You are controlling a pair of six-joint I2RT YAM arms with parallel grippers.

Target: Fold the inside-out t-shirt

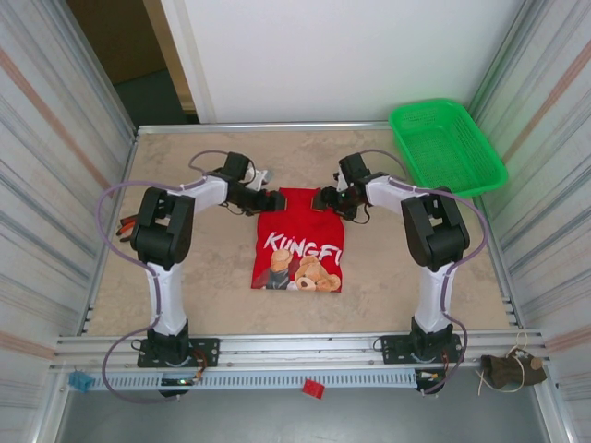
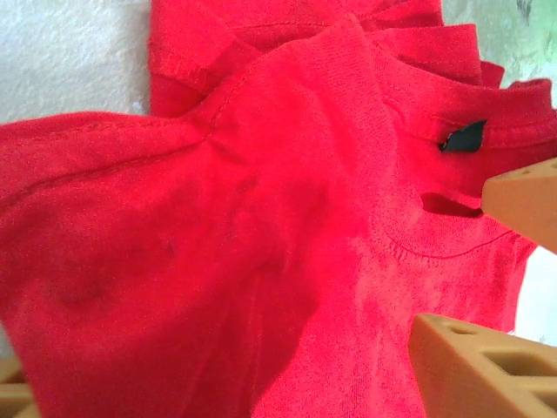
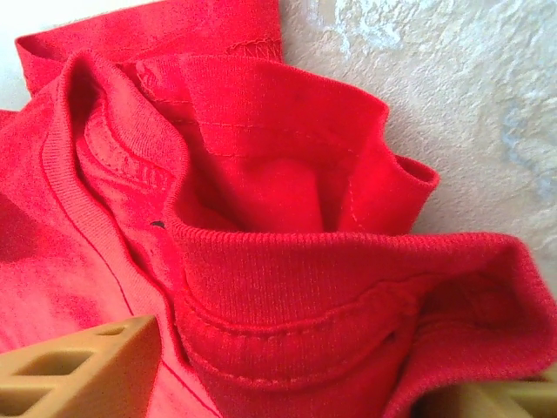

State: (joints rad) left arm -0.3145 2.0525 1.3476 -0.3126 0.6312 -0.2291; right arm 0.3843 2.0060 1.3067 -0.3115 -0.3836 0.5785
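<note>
T-shirt (image 1: 299, 242): red knit, seemingly rumpled collar.

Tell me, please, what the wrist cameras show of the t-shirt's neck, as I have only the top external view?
Observer: The left wrist view shows a dark neck label on the t-shirt, beside a finger of the right gripper.
Operator: And on the right?
Observer: There the ribbed collar is bunched up between the fingers of the right gripper.
Operator: Are they gripping?
Observer: Both pairs of fingers stand apart with cloth between them; whether they pinch it, I cannot tell.
</note>
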